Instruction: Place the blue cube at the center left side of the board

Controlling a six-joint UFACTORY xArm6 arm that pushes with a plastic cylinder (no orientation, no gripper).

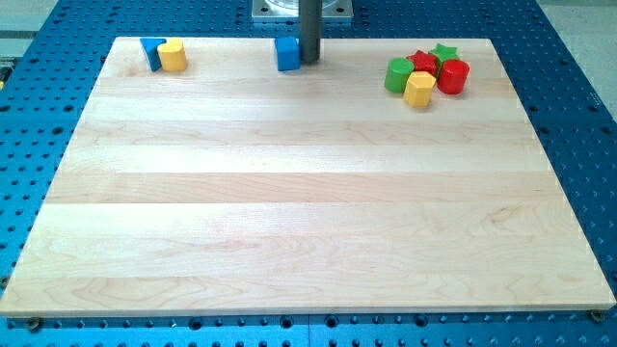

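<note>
The blue cube [287, 54] sits near the board's top edge, a little left of the middle. My tip [309, 60] stands right next to the cube's right side, touching or nearly touching it. The dark rod rises straight up out of the view's top. The wooden board [308, 212] fills most of the view.
A blue triangular block [151, 51] and a yellow cylinder [174, 56] sit together at the top left. At the top right are a green cylinder [398, 75], a yellow block [419, 90], a red block [422, 64], a red cylinder [453, 76] and a green star [444, 52].
</note>
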